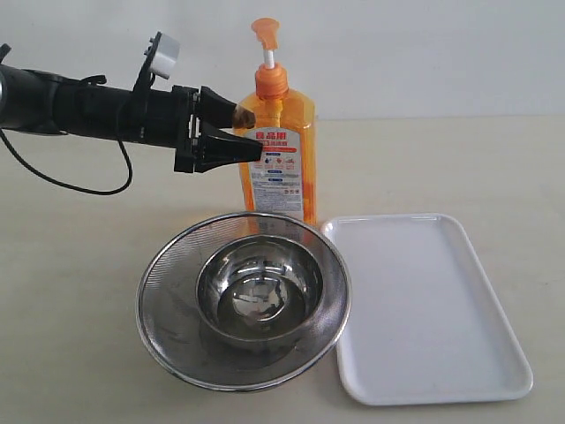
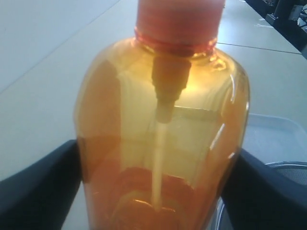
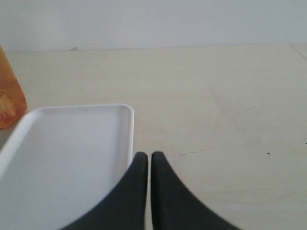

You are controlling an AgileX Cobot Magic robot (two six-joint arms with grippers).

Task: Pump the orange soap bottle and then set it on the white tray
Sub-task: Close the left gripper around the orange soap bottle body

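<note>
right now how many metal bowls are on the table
2: a mesh strainer bowl in front of the orange soap bottle, left of the white tray, and a smaller steel bowl nested inside it.

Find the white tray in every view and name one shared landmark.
Exterior view: white tray right of the strainer bowl.
Left wrist view: tray corner beyond the orange soap bottle, by the strainer rim.
Right wrist view: tray beside the shut right gripper.
Shared landmark: that bottle.

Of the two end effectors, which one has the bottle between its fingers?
The left end effector: the tall translucent orange soap bottle sits between its black fingers. The right end effector has its fingers together, holding nothing.
</note>
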